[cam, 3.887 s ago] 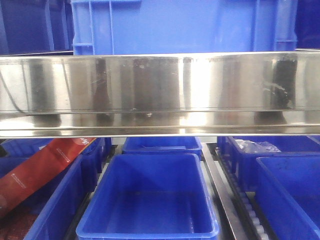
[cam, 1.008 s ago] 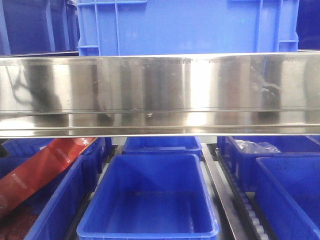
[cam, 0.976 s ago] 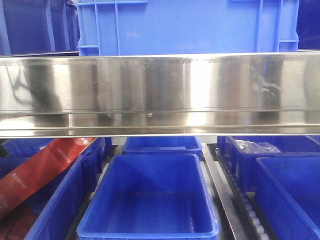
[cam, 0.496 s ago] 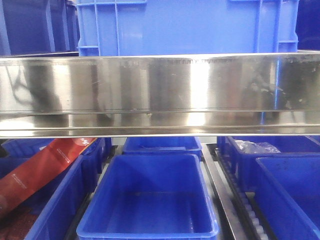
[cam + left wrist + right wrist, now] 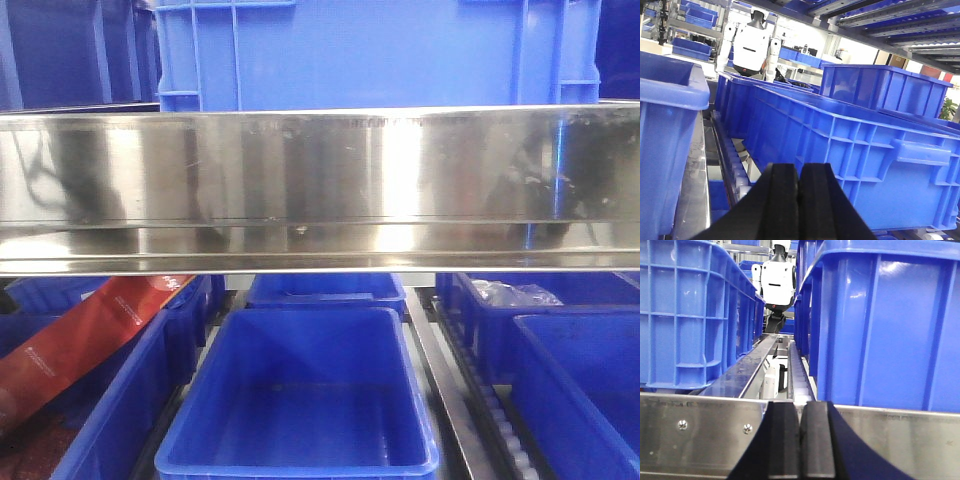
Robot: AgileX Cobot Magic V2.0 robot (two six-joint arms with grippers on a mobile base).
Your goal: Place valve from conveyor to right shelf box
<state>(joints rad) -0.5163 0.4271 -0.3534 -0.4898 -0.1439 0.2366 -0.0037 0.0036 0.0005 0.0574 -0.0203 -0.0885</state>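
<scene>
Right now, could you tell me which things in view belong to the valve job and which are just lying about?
Belong to the job:
- left gripper, shut and empty
- right gripper, shut and empty
- blue shelf boxes, though I cannot tell which is the target
No valve shows.

Lying about:
- red packet
- clear plastic bag
- white humanoid robot

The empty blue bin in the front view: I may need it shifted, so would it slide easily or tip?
The empty blue bin looks like light, rigid moulded plastic, so it probably slides readily. Its wide, low shape suggests that tipping is unlikely. Neighbouring bins may block sideways travel.
</scene>
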